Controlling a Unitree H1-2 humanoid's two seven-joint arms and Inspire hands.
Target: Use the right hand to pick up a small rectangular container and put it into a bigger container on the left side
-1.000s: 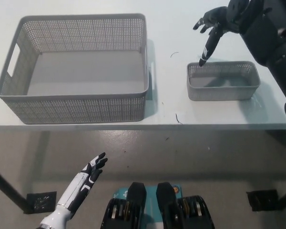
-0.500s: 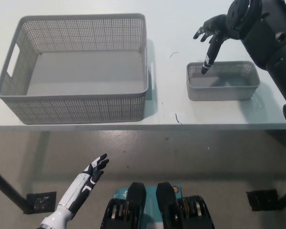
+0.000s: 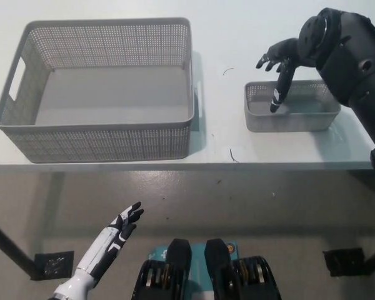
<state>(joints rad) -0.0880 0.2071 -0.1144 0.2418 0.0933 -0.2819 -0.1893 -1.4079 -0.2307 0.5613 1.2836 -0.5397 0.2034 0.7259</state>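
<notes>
Fingers spread, my right hand (image 3: pixel 279 60) holds one fingertip, seemingly, above the small container (image 3: pixel 292 106); left hand (image 3: pixel 124 225) rests open below the table (image 3: pixel 237 37).

Bright even light, soft shadows (sharp)

Right hand (image 3: pixel 280 62) has come down and toward the robot over the last second. Earlier its long fingertip hung at the far rim of the small basket (image 3: pixel 292 116); half a second ago it was just past that rim; now the finger (image 3: pixel 277 94) reaches down over the basket, tip well above the floor at the left part. Forearm has swung lower over the basket's right side. Fingers stay spread.
</notes>
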